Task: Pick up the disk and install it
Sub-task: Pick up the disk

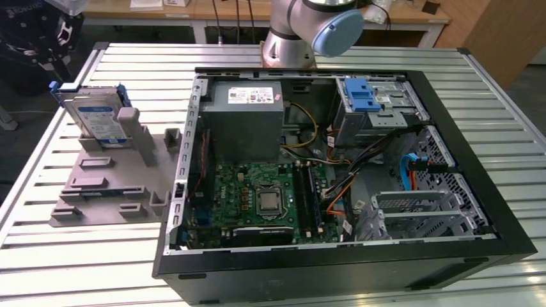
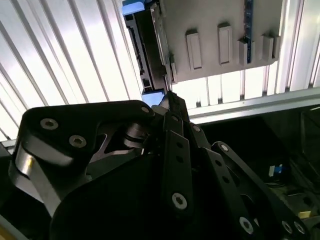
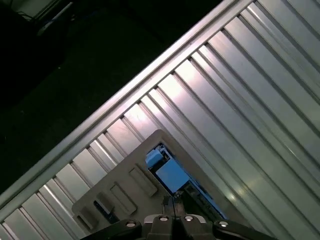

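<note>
well, the fingertips [image 2: 169, 99] are drawn together to a single point with nothing between them. the gripper [image 3: 172, 202] hangs over the disk [image 3: 172, 175], and as far as the exterior view lets me judge it is not touching it. the disk stands on edge in a grey fixture [image 1: 111, 185], so from above, in both wrist views, it reads as a narrow strip with blue carrier plastic at each end. the closed tips sit over the nearer blue end, and the long edge runs away from them toward the other blue end. in the first wrist view that strip lies slantwise to the line on which the two fingers meet, neither along it nor square to it, by my reading. so the disk lies below the fingers and mostly ahead of them along its own length, with its flat labelled face upright rather than turned up. in the exterior view the fixture lies on the slatted metal table [image 1: 503, 147], beside the table's edge on the exterior view's left. the disk stands at the fixture's far end, toward the table's far corner on that side. the open computer case [image 1: 324, 256] takes the middle of the table, just beside the fixture. a blue-latched drive cage [image 1: 367, 96] sits at the case's far corner on the exterior view's right, well apart from the disk. the disk is not yet lifted.
</note>
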You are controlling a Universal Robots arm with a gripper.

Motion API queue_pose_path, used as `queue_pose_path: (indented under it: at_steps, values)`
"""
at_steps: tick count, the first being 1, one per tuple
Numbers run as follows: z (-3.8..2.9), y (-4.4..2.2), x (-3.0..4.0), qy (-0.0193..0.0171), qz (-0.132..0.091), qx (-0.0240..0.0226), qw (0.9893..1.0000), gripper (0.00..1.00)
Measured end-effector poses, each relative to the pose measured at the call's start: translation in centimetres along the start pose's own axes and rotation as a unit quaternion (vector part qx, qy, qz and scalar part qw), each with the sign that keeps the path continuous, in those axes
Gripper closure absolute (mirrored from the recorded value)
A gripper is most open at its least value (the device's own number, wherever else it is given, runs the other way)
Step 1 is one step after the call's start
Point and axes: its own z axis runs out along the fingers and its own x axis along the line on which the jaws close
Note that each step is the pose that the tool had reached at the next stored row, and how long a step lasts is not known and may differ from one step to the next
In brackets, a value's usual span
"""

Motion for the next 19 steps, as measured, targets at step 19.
queue_pose_path:
  at_steps: [19]
  values:
    - [0.07, 0.00, 0.00, 0.0064, -0.165, 0.0018, 0.9863, 0.89]
